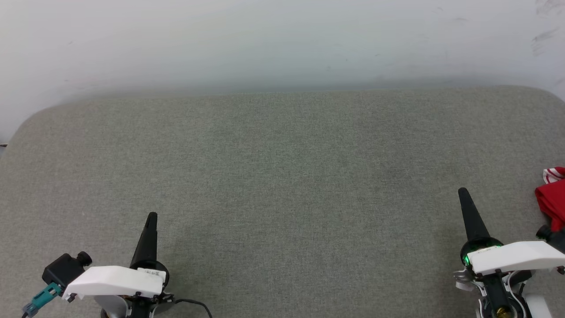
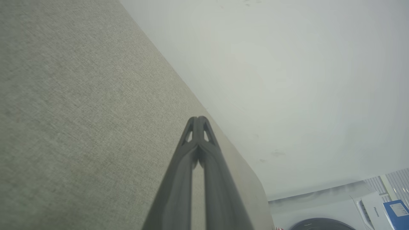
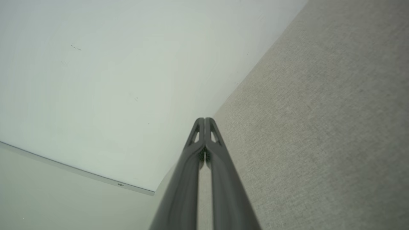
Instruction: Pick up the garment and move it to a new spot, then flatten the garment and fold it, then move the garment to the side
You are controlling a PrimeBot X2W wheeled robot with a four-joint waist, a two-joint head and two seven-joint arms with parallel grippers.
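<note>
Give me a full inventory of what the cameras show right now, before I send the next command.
garment: one, red with red-white striped trim, bunched at the head view's right edge, partly cut off.
surface: one, grey woven fabric, before the robot.
wall: one, white, behind the surface.
washing machine: one, white with a dark round door, left wrist view's lower right.
box: one, blue, beside the machine.
left gripper: one, dark, shut, lower left.
right gripper: one, dark, shut, lower right, fingers clear of the garment.

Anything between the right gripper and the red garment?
No. In the head view, that stretch between right gripper and garment is bare grey fabric surface.
</note>
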